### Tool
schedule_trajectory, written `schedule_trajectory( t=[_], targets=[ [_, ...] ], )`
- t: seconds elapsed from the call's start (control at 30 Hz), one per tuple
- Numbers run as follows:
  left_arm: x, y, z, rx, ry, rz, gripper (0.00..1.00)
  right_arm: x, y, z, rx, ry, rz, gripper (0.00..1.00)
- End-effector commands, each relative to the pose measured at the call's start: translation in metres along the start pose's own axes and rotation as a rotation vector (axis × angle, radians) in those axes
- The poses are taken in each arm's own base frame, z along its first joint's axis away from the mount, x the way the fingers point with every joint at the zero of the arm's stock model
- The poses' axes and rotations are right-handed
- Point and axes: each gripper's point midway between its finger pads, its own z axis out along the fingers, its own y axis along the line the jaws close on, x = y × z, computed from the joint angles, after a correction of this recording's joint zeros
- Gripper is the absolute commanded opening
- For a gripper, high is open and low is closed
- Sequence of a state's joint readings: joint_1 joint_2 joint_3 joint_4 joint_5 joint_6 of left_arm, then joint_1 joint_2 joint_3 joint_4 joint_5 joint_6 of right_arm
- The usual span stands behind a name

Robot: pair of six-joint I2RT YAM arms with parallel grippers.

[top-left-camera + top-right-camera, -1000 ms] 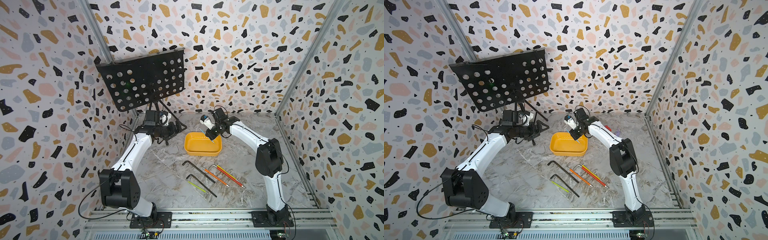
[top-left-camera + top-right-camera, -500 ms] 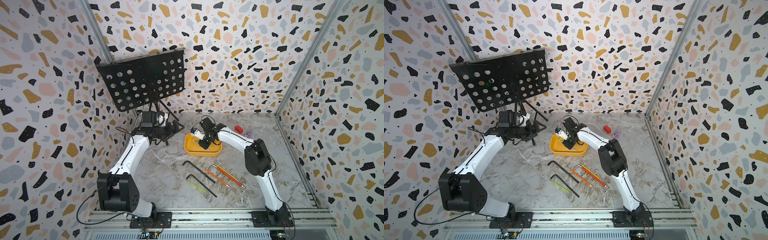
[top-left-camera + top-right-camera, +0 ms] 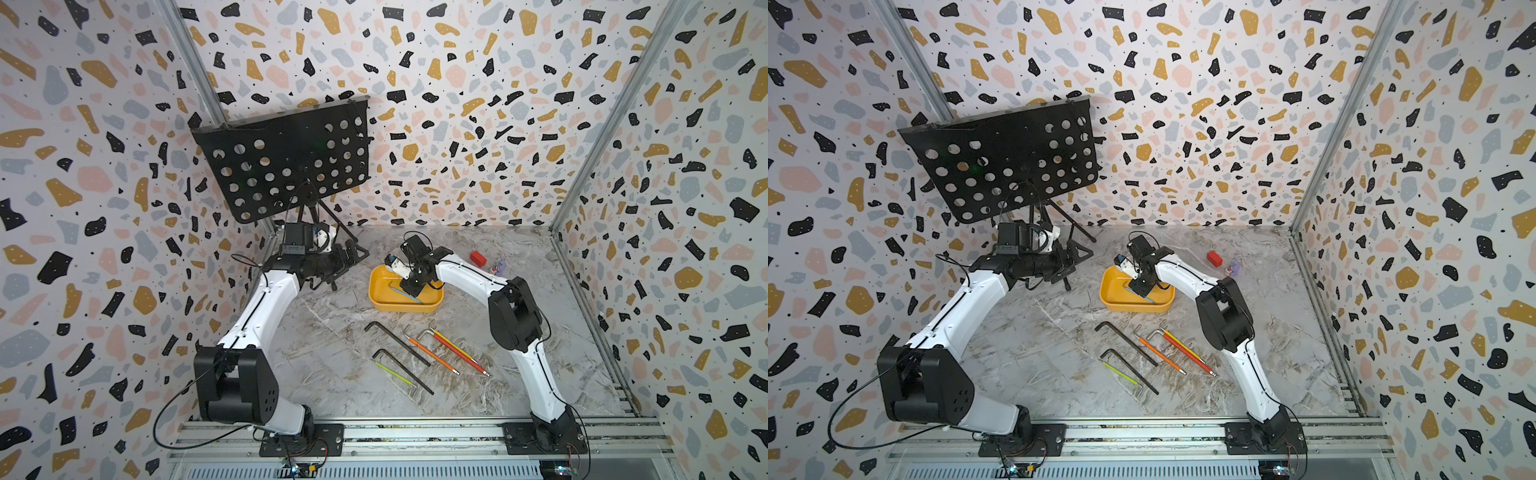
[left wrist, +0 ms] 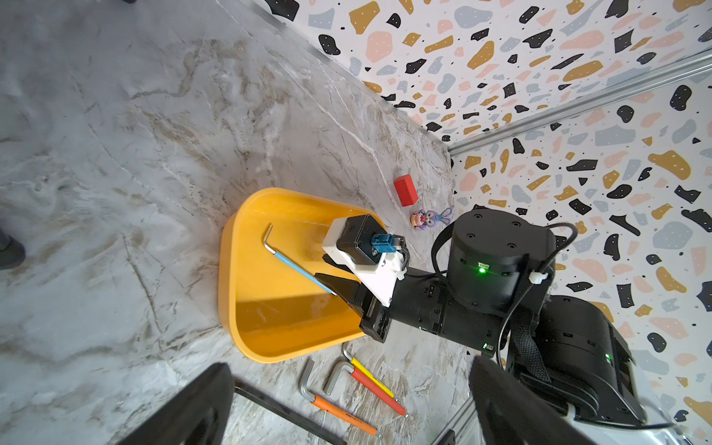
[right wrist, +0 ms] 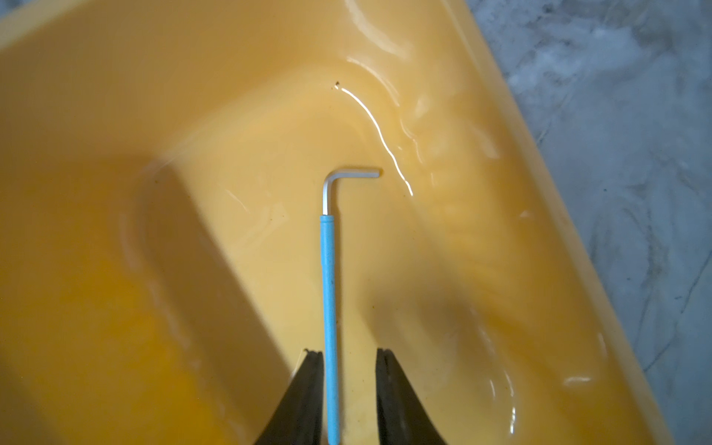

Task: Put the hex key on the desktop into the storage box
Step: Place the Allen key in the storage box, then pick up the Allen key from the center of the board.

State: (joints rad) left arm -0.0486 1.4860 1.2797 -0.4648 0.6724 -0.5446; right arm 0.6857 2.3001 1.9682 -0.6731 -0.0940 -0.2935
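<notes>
Because the right gripper (image 5: 348,358) hangs low inside the yellow box (image 5: 231,96), the blue hex key (image 5: 330,289) is the thing to watch. It lies flat on the floor of the box. Its long blue part runs straight out from between the two fingers, away from the wrist, and its bent silver end is the far end. The jaws stand a little apart. One finger is right beside the key and there is a clear gap to the other, so nothing is squeezed. I think the next move is just to lift straight up, so the fingers do not drag the key along.

The left gripper (image 4: 348,364) is wide open and holds nothing. It waits off to the side of the box, so the right arm is the nearer one.

Now the count. One hex key is in the box. Six more lie on the table (image 3: 332,353): two black ones (image 3: 397,345) (image 3: 415,381), one green-yellow (image 3: 390,371), one orange (image 4: 343,412), one red (image 4: 379,393) and one yellow (image 4: 371,377). There is one box, one red block (image 3: 478,258), one little toy (image 4: 427,219) and one black stand (image 3: 286,162).
</notes>
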Motion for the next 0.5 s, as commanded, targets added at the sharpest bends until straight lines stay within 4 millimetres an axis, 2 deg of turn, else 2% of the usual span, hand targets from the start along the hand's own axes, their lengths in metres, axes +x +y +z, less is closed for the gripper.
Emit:
schedule_trajectory(
  t=[0.0,0.17,0.27,0.4,0.47],
  targets=[
    [-0.004,-0.001,0.000,0.020,-0.019,0.014,1.00,-0.021,-0.008,-0.038,0.050,-0.073,0.017,0.30],
    [-0.004,-0.004,-0.003,0.024,-0.027,0.031,1.00,-0.036,-0.009,-0.088,0.092,-0.202,0.038,0.31],
    [-0.006,-0.009,-0.008,0.032,-0.050,0.061,1.00,-0.040,-0.006,-0.128,0.123,-0.309,0.055,0.33],
    [-0.006,-0.017,-0.018,0.035,-0.094,0.120,1.00,-0.026,-0.002,-0.167,0.166,-0.375,0.103,0.44],
    [-0.001,-0.018,-0.022,0.033,-0.101,0.136,1.00,-0.012,-0.002,-0.182,0.194,-0.380,0.148,0.55]
  ],
)
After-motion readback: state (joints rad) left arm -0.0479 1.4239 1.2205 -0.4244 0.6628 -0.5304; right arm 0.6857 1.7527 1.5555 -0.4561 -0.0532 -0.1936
